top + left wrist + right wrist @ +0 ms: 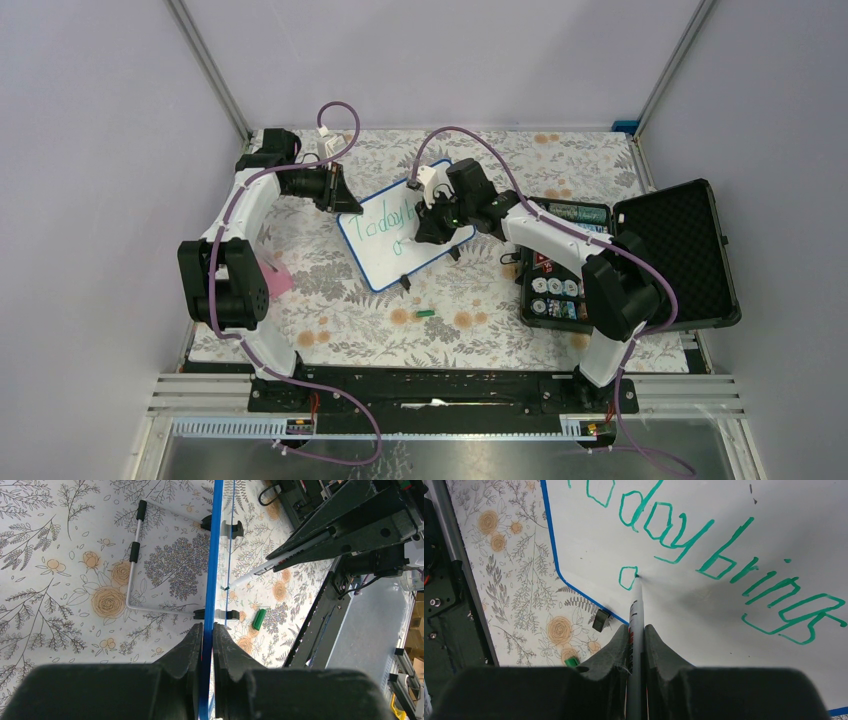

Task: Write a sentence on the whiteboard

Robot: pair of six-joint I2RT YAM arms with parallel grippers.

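Here, my left tool [207,627]: closed on the blue frame of the board [385,255], pinching its far-left edge. From my left wrist I see the board edge-on, running straight up out of the fingers [192,645].
My right tool [636,630]: closed on a marker [636,607], which sticks out forward between the two fingers.
Marker tip: touching the white face, right at the upper corner of a small green loop [627,577].
Board: mid-counter between my two arms, turned at an angle to the counter's edges, propped up on its black feet [600,620].
Stand [131,570]: a bent silver wire with black sleeves, lying on the cloth behind the board with its ends at the feet.
Sentence [704,545]: green letters; the first line reads "Today brings", and below it is only the one small loop. From above I can read just "Today b" [388,222]; my right arm covers what follows.
Cap [426,314]: green, lying alone on the counter [450,335] in front of the board, apart from it.
Case [680,250]: black, open, foam-lined lid up, on the right side of the counter under my right arm.
Counter cover: a floral cloth.
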